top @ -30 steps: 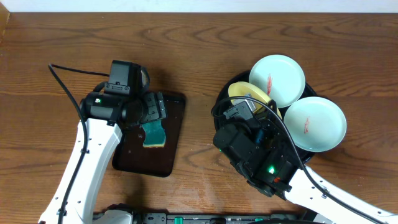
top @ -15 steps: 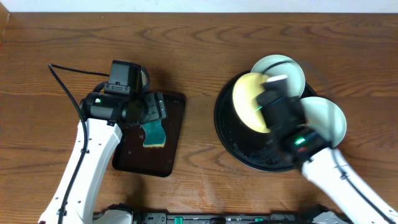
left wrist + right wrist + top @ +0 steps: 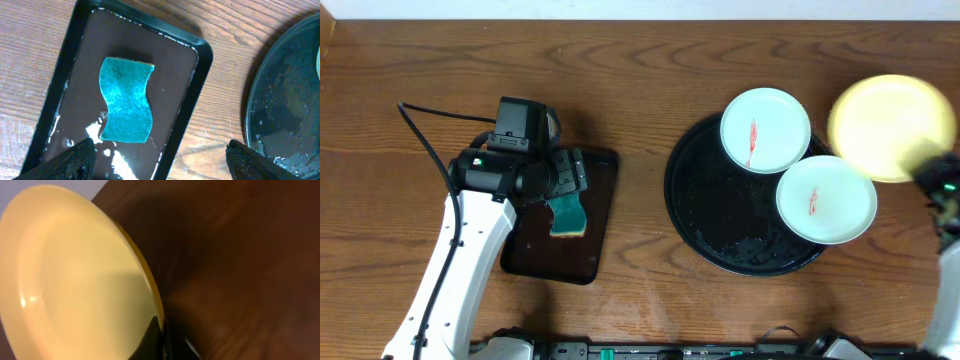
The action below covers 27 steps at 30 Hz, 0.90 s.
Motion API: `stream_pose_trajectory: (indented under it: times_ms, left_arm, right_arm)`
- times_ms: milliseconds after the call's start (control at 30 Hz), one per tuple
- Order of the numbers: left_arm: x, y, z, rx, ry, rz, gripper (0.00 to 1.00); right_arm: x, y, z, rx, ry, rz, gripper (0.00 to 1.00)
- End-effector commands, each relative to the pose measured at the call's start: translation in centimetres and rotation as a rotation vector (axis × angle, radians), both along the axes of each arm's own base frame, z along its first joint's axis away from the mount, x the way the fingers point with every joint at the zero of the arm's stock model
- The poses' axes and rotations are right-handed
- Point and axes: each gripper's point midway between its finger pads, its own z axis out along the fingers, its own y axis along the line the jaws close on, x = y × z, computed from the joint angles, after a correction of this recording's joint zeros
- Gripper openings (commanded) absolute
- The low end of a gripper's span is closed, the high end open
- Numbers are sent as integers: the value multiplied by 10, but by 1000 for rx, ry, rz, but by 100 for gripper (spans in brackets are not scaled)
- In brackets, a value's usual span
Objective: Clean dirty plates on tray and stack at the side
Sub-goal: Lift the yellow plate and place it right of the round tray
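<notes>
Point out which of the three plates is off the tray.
The pale yellow plate, pinched at its rim by the right gripper, right of the tray. Both white plates, red-smeared, rest on the tray.

We see a wooden table with a strong brown grain. On its left half lies a dark rectangular tray with rounded corners and a low raised rim; its long sides run near to far. A teal sponge with wavy sides lies flat about the middle of this tray, touching its floor and clear of the rim. White suds streak the tray floor at one end of the sponge.
</notes>
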Motion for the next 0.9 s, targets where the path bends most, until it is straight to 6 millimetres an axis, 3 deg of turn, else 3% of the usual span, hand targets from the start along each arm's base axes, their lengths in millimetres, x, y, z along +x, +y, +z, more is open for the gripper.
stream_pose_trajectory:
  times_ms: [0, 133, 200, 367, 500, 533, 600, 667, 767, 800, 867]
  left_arm:
    - [2, -1, 4, -7, -10, -11, 84]
    - [2, -1, 4, -7, -10, -11, 84]
    - [2, -1, 4, -7, -10, -11, 84]
    - [2, -1, 4, -7, -10, -11, 84]
    - [2, -1, 4, -7, -10, -11, 84]
    - [2, -1, 4, -7, -10, -11, 84]
    - [2, -1, 4, -7, -10, -11, 84]
    - [2, -1, 4, -7, -10, -11, 84]
    - [2, -1, 4, -7, -10, -11, 84]
    - [2, -1, 4, -7, -10, -11, 84]
    - [2, -1, 4, -7, -10, -11, 84]
  right_arm:
    - [-13, -45, -10, 101, -33, -194, 1]
    - [-28, -93, -34, 100, -14, -320, 1]
    - [-39, -106, -54, 132, 19, -361, 1]
    - [-45, -99, -112, 220, 155, -322, 1]
    - [-30, -89, -130, 228, 164, -200, 1]
    - [-29, -89, -130, 225, 159, -192, 6]
    - [-25, -88, -122, 220, 132, -179, 28]
    - [-17, -84, -102, 211, 68, -142, 45]
    - [-7, -69, -66, 208, -29, -64, 53]
    - [-4, -58, -50, 205, -56, -31, 53]
    - [-6, -42, -36, 182, -53, 14, 49]
